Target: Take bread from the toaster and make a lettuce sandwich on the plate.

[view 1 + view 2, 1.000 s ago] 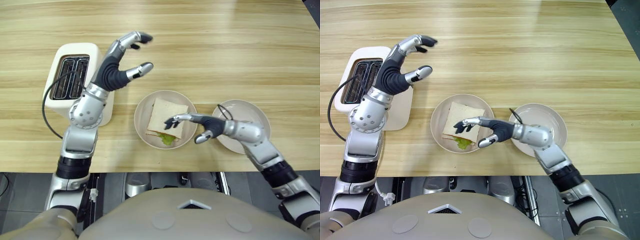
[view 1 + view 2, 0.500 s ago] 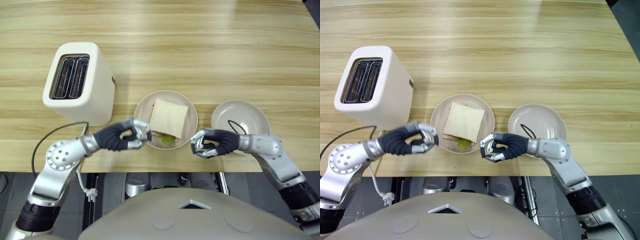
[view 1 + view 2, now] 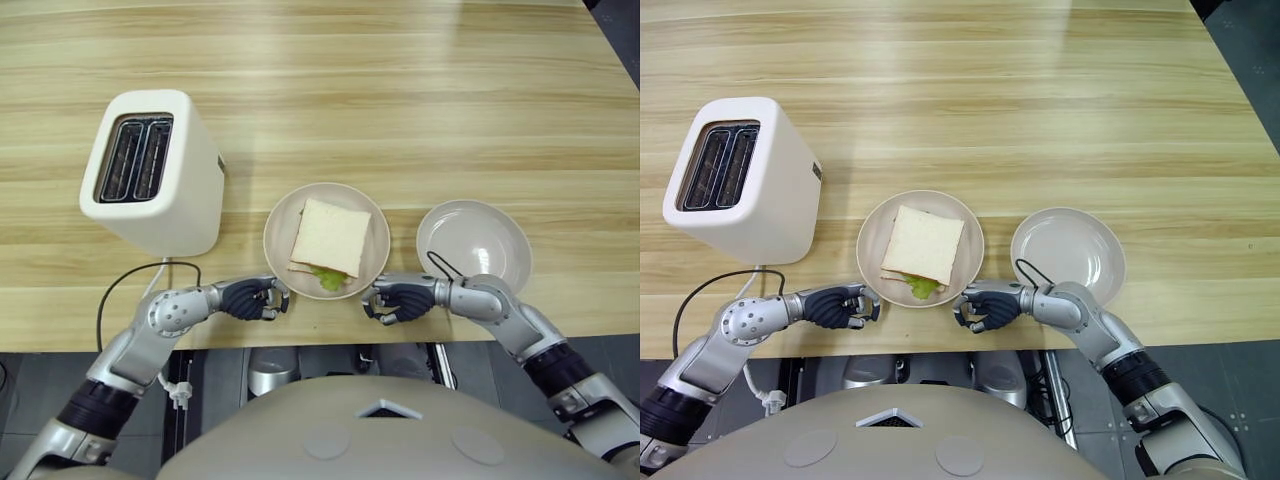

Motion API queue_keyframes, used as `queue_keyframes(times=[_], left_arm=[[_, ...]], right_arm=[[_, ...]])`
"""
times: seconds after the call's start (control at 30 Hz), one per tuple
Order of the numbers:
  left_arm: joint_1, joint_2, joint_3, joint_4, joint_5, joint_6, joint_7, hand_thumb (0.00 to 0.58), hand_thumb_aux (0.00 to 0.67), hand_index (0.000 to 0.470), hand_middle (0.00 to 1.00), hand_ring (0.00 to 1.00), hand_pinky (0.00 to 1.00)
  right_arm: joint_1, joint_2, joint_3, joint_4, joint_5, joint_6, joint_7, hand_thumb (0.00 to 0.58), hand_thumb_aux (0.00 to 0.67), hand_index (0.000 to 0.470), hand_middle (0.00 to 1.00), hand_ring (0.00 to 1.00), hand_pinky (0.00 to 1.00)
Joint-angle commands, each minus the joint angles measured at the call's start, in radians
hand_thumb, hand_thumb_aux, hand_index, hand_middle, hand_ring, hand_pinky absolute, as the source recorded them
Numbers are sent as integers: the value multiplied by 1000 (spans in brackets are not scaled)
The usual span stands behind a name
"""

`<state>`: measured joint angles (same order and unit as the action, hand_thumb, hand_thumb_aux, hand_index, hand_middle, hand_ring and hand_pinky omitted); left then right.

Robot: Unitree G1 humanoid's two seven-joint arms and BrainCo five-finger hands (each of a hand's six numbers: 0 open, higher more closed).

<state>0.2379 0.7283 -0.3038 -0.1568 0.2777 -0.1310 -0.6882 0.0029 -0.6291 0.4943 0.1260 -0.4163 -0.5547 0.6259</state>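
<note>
I count one toaster (image 3: 150, 170) with two slots at ten o'clock on my counter (image 3: 400, 90), and one cord (image 3: 120, 287). There are two dishes: one plate (image 3: 280, 225) at centre, one bowl (image 3: 473, 245) at three o'clock. One sandwich (image 3: 330, 235) shows one lettuce leaf (image 3: 328, 280). Two robot hands are mine: left robot hand (image 3: 250, 298), right robot hand (image 3: 400, 298).

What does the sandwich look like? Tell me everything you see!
The sandwich has a square slice of pale white bread lying flat on top. Green lettuce peeks out at its near edge, with what looks like a second slice underneath. It sits in the middle of the round beige plate, and only the plate touches it.
</note>
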Motion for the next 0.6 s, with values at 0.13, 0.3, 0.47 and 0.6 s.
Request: queue_keyframes(times=[0.13,0.3,0.47,0.6], left_arm=[[-132,-88,-72,175,135,-36,91,580,670,460,1000,1000,1000],[-290,-180,-59,358,160,-88,204,580,670,460,1000,1000,1000],[-476,-270,-47,607,161,-143,308,580,670,460,1000,1000,1000],[-651,-343,-44,881,153,-175,360,580,670,460,1000,1000,1000]], right_arm=[[-101,51,32,160,-182,10,-127,580,670,460,1000,1000,1000],[-301,92,61,373,-361,36,-337,580,670,460,1000,1000,1000],[-488,178,87,658,-392,42,-468,580,670,460,1000,1000,1000],[-647,264,121,935,-413,59,-574,580,670,460,1000,1000,1000]])
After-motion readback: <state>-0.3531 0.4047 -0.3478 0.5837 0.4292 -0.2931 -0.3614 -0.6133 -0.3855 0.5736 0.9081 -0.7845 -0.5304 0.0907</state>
